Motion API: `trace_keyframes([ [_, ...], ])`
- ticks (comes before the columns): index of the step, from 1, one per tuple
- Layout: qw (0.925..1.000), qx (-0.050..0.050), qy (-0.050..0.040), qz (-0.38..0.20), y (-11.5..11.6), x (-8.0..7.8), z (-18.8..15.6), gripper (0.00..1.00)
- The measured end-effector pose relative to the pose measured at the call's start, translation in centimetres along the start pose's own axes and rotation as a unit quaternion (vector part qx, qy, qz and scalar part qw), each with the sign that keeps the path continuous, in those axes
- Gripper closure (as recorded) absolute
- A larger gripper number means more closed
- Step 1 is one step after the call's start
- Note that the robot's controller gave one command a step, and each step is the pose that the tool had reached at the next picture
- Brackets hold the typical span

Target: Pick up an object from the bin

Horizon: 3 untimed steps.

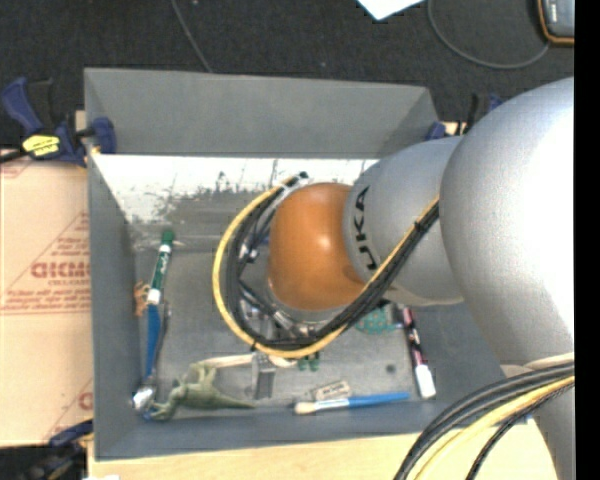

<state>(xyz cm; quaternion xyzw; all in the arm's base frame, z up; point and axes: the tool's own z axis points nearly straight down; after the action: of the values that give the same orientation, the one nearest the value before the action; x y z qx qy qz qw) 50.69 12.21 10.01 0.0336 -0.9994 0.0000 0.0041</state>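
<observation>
Grey bin (pixel 190 313) below: my claw (pixel 264 373) sits just right of the green toy figure (pixel 202 392); apart or together, I cannot tell.

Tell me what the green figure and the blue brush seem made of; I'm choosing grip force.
Green figure: likely moulded plastic or rubber, matt olive, with thin irregular limbs. Blue brush: probably hard plastic, with a smooth, evenly coloured straight handle and a pale head; bristle material too small to tell.
</observation>
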Motion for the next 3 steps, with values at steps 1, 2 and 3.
trace_keyframes([
  [1, 0.9932, 0.005, -0.0136, -0.116, -1.5, -3.0, 2.9, 0.00],
  [2, 0.9981, 0.000, -0.0024, -0.061, 2.7, 0.2, 2.9, 1.00],
  [3, 0.9981, 0.000, -0.0025, -0.061, 2.7, 0.2, 2.9, 1.00],
])
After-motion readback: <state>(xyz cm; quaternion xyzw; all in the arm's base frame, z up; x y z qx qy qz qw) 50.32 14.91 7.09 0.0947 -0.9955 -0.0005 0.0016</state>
